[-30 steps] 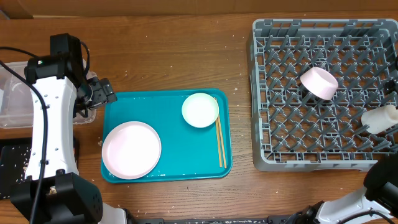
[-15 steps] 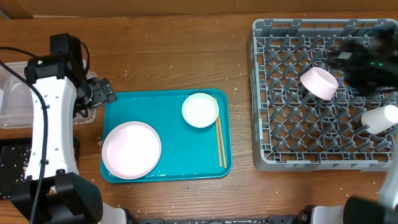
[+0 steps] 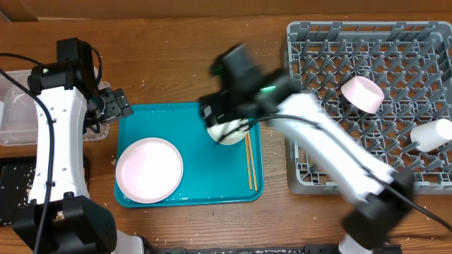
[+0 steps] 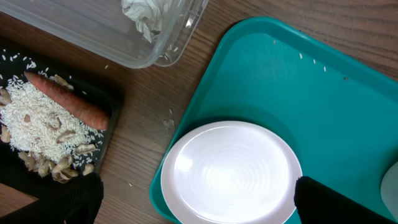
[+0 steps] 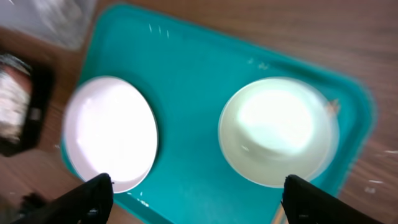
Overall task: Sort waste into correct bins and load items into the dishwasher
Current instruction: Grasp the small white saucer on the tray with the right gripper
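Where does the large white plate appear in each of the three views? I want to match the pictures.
Overhead: the large white plate lies at the lower left, on the teal tray.
Left wrist: bottom centre, on the tray's corner.
Right wrist: left of centre, blurred, beside the small bowl.
Shared landmark: the teal tray under it.

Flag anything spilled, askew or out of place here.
A few rice grains lie loose on the wooden table between the black tray and the teal tray. In the dish rack, the pink bowl lies tilted among the pegs.
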You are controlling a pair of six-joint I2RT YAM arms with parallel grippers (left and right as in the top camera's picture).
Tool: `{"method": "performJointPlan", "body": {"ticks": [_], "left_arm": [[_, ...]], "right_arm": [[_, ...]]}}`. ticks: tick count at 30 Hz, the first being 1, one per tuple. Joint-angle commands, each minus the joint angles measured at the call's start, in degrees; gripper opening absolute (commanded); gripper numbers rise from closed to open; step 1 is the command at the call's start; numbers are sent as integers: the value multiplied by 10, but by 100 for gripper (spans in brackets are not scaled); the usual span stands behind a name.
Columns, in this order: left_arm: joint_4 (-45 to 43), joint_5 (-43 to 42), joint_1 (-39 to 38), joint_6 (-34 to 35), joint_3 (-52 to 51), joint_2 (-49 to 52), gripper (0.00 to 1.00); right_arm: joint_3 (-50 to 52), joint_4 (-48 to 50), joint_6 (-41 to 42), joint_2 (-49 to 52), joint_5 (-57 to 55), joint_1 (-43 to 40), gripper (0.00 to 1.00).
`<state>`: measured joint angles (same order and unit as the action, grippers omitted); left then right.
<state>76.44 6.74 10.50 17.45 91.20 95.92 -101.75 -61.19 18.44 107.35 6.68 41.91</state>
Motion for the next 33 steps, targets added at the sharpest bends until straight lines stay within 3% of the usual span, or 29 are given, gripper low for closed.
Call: {"method": "performJointPlan", "body": {"ticks": [1,8,15,20,29,33], "left_arm": [[-1,7,0,-1,-1,2,100],[-1,7,0,-1,-1,2,100],[-1,7,0,-1,-1,2,100],[-1,7,0,-1,-1,2,100],[-1,7,0,-1,-1,2,100],[-1,7,0,-1,-1,2,100]], "right_arm": [[5,5,31,61,-86,31,88],[5,16,41,149,-88,50,81],[6,27,43,176,-98,50,66],[6,28,59,178,-96,51,48],[6,30,59,209,-100,57,45],[1,21,63,209,-100,57,31]]}}
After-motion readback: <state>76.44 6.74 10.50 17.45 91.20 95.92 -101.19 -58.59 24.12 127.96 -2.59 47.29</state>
